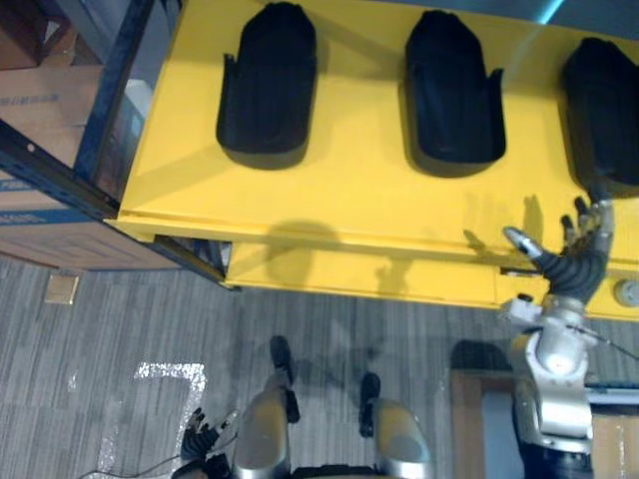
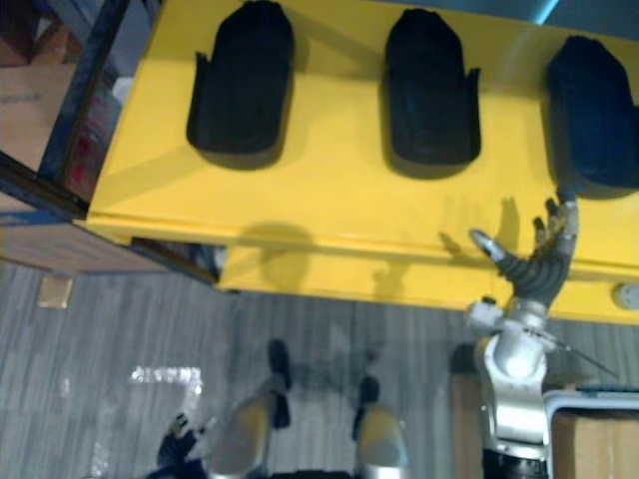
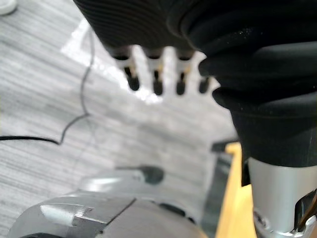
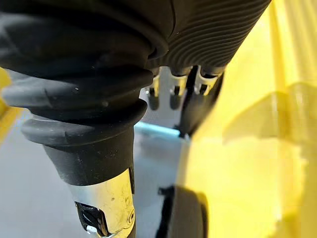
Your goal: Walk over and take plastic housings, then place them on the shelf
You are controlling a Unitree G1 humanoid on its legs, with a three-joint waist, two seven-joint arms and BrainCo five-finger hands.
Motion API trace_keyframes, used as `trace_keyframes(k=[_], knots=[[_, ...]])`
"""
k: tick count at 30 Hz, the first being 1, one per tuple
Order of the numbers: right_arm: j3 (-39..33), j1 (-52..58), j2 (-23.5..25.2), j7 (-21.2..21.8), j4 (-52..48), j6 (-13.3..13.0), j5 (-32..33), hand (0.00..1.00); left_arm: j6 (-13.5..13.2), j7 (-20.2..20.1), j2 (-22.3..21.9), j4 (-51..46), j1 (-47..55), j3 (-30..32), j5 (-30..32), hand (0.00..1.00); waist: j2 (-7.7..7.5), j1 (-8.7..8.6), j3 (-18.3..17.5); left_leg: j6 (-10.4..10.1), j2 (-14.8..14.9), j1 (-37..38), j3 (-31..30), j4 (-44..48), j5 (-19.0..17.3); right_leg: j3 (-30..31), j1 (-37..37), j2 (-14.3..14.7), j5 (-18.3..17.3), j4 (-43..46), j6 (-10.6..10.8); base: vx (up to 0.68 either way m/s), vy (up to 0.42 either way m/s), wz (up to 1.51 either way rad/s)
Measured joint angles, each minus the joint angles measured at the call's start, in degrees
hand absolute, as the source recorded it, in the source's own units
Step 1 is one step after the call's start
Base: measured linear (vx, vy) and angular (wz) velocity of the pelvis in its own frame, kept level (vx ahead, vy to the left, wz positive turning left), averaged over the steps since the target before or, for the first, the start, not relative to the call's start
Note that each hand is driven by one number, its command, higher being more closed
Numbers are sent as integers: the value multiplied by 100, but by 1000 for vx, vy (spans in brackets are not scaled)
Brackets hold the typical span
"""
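Three black plastic housings lie in a row on a yellow table (image 1: 349,190): a left housing (image 1: 268,80), a middle housing (image 1: 452,90) and a right housing (image 1: 604,115). My right hand (image 1: 577,261) is raised over the table's front edge, open, thumb spread. Its straight fingers (image 4: 173,94) point at the near end of the right housing; contact cannot be made out. My left hand (image 1: 200,439) hangs low over the grey floor at my side, with relaxed fingers (image 3: 156,82) holding nothing.
A dark blue rack post (image 1: 110,110) and cardboard boxes (image 1: 50,100) stand left of the table. Another brown box (image 2: 594,439) sits low on the right. A small white round object (image 1: 627,292) is at the table's front right.
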Motion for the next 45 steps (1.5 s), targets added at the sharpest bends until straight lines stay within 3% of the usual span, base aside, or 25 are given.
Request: trace_keyframes(k=[9, 20, 30, 38, 45], knots=[[216, -101, 11, 97, 256, 4, 42, 0, 6, 2, 27, -31, 5, -34, -4, 0, -22, 29, 11, 31, 5, 108, 167, -18, -41, 155, 6, -7, 13, -2, 12, 9, 8, -8], [239, -1042, 41, -408, 882, 44, -77, 0, 17, 28, 57, -134, 72, -230, -119, 0, -21, 75, 13, 19, -32, 141, 141, -38, -37, 146, 80, -26, 20, -3, 16, 16, 1, 1], [239, -1632, 39, -638, 894, 324, -310, 0, -8, -7, 49, -94, 72, -236, -106, 0, -7, 151, 12, 18, -103, 200, 139, -126, -36, 145, 101, -89, 19, -10, 16, 3, 0, 0], [248, -1895, -23, -624, 890, 896, -323, 0, -19, -7, 38, -30, 71, -286, -106, 0, 82, 159, -1, 20, -112, 199, 136, -127, -36, 140, 100, -97, 18, -8, 17, 0, 0, 0], [258, -2125, -191, -368, 1387, 917, -175, 0, -20, -5, 29, 122, 71, -289, -103, 0, 159, 156, -38, 41, -110, 199, 132, -136, -17, 138, 94, -94, 18, -5, 17, 0, 0, 0]])
